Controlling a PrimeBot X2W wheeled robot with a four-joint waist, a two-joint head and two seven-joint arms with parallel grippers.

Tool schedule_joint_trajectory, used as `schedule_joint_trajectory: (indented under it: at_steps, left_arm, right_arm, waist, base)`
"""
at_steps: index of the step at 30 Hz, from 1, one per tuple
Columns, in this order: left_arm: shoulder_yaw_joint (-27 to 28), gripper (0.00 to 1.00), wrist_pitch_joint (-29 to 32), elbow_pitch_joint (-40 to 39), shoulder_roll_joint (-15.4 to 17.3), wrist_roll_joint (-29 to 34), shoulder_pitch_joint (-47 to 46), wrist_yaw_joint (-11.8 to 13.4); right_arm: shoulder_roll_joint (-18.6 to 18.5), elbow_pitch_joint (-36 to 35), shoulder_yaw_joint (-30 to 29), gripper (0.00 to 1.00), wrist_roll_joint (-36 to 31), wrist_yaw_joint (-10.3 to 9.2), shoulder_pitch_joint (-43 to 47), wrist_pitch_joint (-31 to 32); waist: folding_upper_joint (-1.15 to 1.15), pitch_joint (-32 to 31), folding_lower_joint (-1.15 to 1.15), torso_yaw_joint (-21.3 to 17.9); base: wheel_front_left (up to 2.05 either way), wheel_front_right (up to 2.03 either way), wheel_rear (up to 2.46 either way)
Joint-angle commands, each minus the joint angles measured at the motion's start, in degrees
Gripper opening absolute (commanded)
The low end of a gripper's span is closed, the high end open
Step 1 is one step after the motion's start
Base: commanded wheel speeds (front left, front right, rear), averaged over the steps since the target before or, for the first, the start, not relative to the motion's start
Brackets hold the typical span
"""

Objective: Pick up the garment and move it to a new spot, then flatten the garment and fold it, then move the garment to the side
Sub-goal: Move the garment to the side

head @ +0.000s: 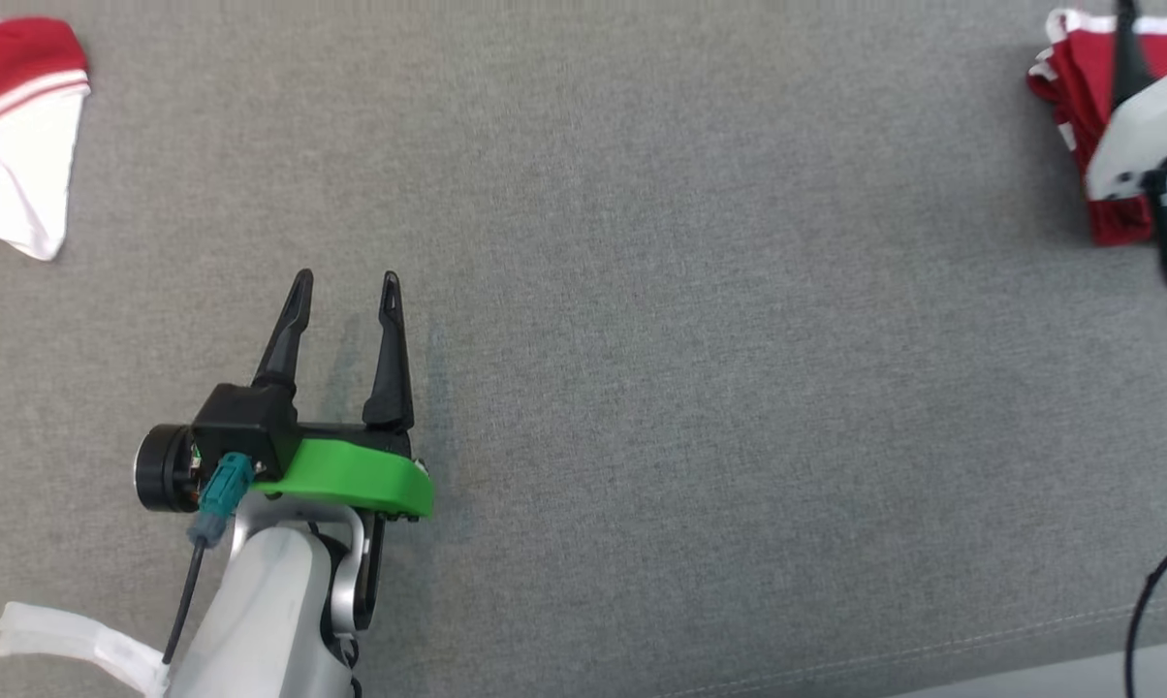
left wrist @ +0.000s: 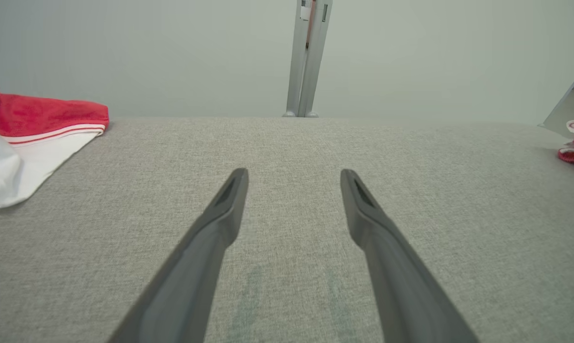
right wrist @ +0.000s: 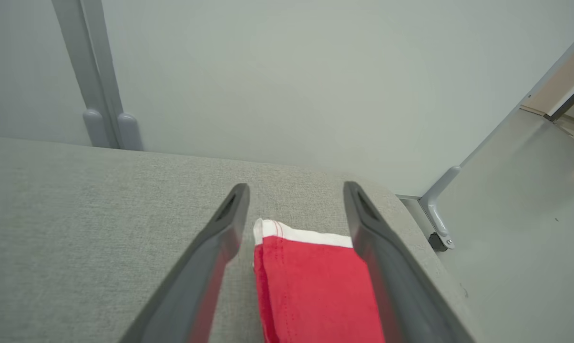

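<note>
head view, tool: left gripper (head: 346,281) has its fingers spread wide with nothing between them, low over the grey surface (head: 690,339), lower left.
head view, right side: right arm (head: 1141,136) reaches in at the top right; one dark finger shows over the folded garment (head: 1068,87).
head view, task thing: folded garment is a compact red stack with white trim, far right, well apart from the left gripper.
head view, other cloth: red-and-white garment (head: 21,145) lies loose at the top left.
head view, risk: looks like the last step is nearly done; a finger dragging on the way out could pull the top layer and open the fold.
left wrist view, tool: left gripper (left wrist: 294,176) wide open, bare fabric under it.
left wrist view, risk: red-and-white garment (left wrist: 39,128) is near that side; an idle arm swinging left could snag it.
right wrist view, tool: right gripper (right wrist: 296,190) stands wide, gripping nothing; folded garment (right wrist: 315,286) lies flat under and between the fingers.
right wrist view, risk: the garment sits near the rounded corner of the surface; a nudge outward could send it over the edge.
containers: no bin, tray or basket to report; both garments lie straight on the fabric.
</note>
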Motion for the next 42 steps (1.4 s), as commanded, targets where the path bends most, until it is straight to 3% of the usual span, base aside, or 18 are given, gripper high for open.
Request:
schedule_joint_trajectory:
  at_steps: [1, 13, 26, 42]
  left_arm:
    - [0.44, 1.00, -0.49, 1.17, -0.16, -0.50, -1.10, -0.17]
    - [3.64, 1.00, -1.45, 8.72, -2.53, -3.22, 1.61, 0.37]
    - [4.78, 1.00, -1.44, 8.46, -3.45, -2.33, 9.45, -0.05]
    - [2.36, 1.00, -1.39, 7.37, -3.71, -2.91, 14.83, 0.37]
  right_arm:
    - [1.02, -0.73, 0.51, 1.00, 0.36, -0.11, 1.76, -0.30]
    - [10.93, -12.41, 4.37, 1.00, 5.48, -0.11, 15.54, -0.64]
    - [17.45, -33.87, -3.81, 1.00, 3.33, -0.11, 40.55, -0.62]
    - [18.41, -52.02, -1.16, 1.00, 8.87, -0.11, 58.97, 4.06]
  waist:
    - [0.00, -4.23, 0.00, 0.58]
    - [0.00, -14.56, 0.00, 3.83]
    - [0.00, -19.06, 0.00, 7.58]
    - [0.00, -21.46, 0.00, 8.51]
  base:
    - [0.00, 0.00, 0.00]
    - [0.00, 0.00, 0.00]
    - [0.00, 0.00, 0.00]
    - [0.00, 0.00, 0.00]
